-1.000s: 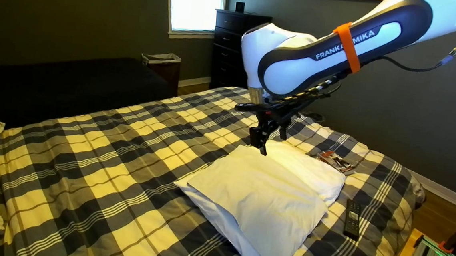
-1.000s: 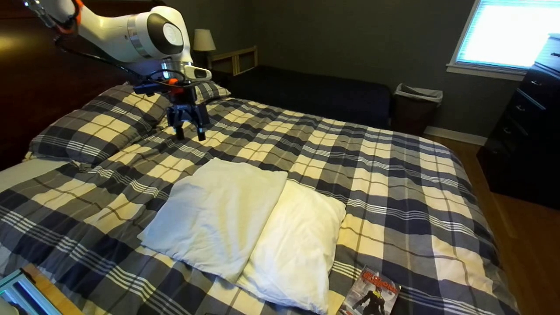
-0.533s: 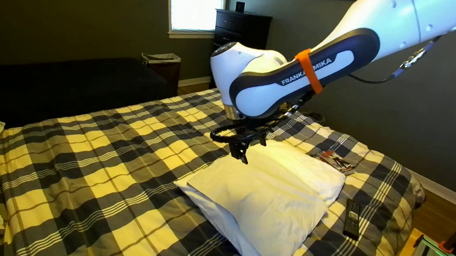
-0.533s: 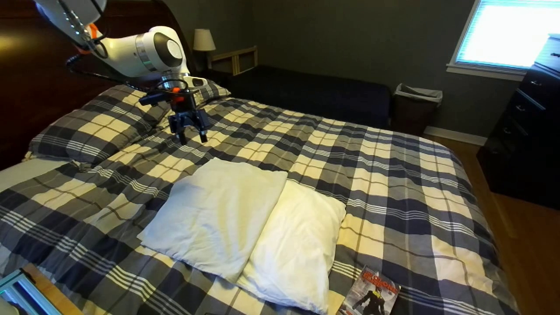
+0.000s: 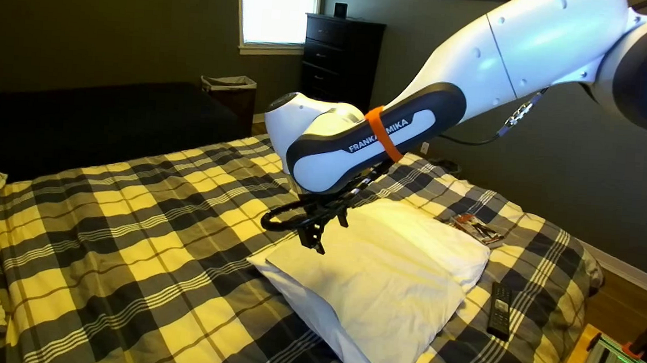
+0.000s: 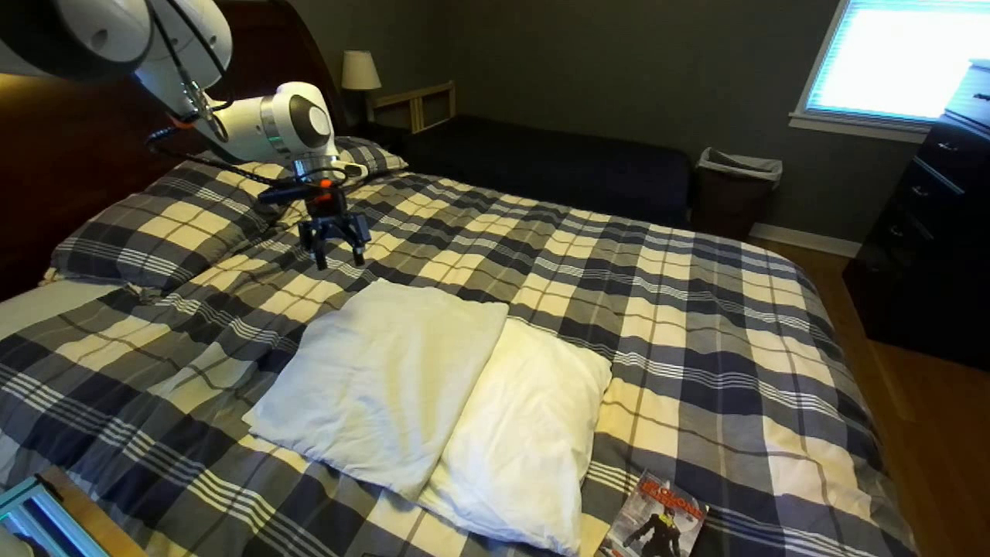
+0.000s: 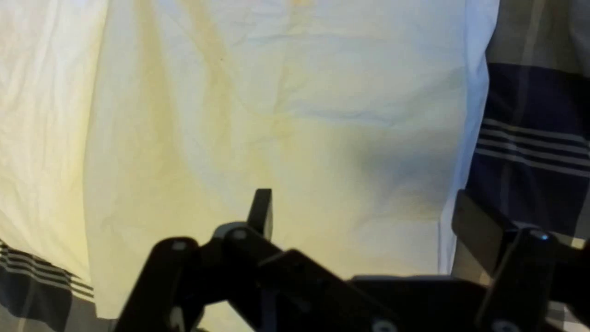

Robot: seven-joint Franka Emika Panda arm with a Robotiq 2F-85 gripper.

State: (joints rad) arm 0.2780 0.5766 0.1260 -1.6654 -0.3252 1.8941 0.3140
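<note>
My gripper [image 7: 362, 207] is open and empty, with its two black fingers [image 7: 261, 210] wide apart in the wrist view. It hangs fingers down above the bed in both exterior views [image 5: 332, 237] [image 6: 340, 263]. A pale cloth [image 6: 387, 379] lies over part of a white pillow [image 6: 522, 433]. The cloth [image 7: 322, 83] fills most of the wrist view, its right edge near the right finger. The pillow [image 7: 41, 115] shows at the left there. The gripper is nearest the cloth and appears apart from it; the exact height is hard to tell.
A plaid cover [image 5: 153, 249] spreads over the bed. A black remote [image 5: 500, 310] lies beside the cloth, and a disc case [image 6: 657, 520] lies beyond the pillow. Plaid pillows [image 6: 178, 216] rest by the headboard [image 6: 263, 46]. A wood-edged stand [image 6: 93, 518] is at the bed's side.
The arm has reached farther out and the gripper has come lower, moving left and down in an exterior view. The gripper stays open. The cloth and pillow have not moved.
</note>
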